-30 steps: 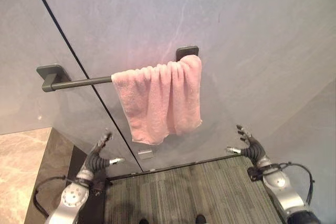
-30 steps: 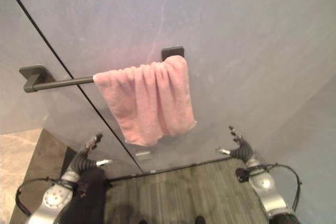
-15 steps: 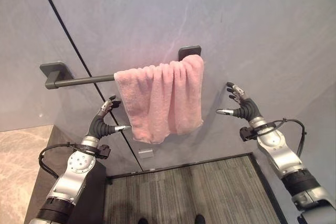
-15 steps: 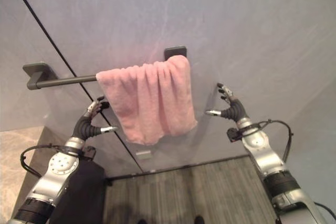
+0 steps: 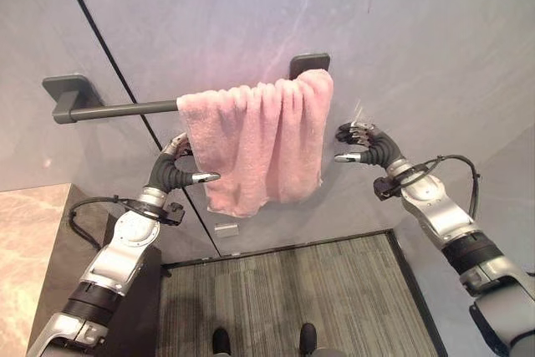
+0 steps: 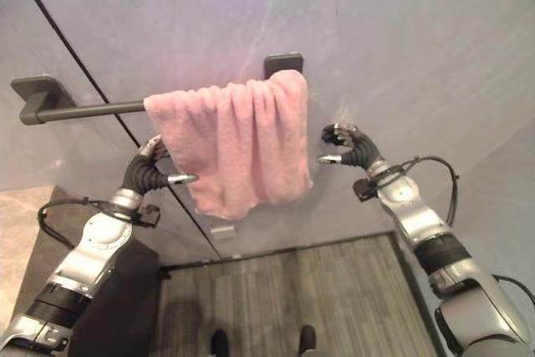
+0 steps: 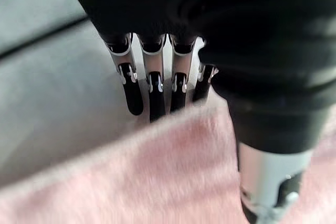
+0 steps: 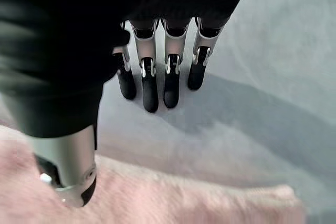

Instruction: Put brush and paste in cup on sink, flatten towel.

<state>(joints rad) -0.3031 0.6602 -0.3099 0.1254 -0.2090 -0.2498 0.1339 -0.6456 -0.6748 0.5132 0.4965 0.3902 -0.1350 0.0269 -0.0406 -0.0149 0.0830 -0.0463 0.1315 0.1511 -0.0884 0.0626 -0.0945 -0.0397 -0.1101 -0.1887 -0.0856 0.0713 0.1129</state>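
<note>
Pink towel draped over dark wall rail, bunched in vertical folds toward the rail's right-hand bracket, lower edge hanging unevenly, longer on the left side. Grey wall panel behind, crossed by a thin dark seam running diagonally past the rail. Left hand raised at the towel's left edge, fingers straight and close together behind or against the cloth, thumb extended in front of it with the tip over the pink fabric; in the left wrist view, fingertips resting against the wall just above the towel's edge, thumb lying across the cloth, nothing curled round it. Actual contact between thumb and fabric probable but not certain from these angles. Right hand raised just beside the towel's right edge, fingers slightly bent and relaxed, thumb pointing toward the cloth; in the right wrist view, fingertips apart from the towel, near the wall, holding nothing. Small pale plate fixed on the wall below the towel. Striped grey floor mat at the foot of the wall, marbled beige surface at the lower left
</note>
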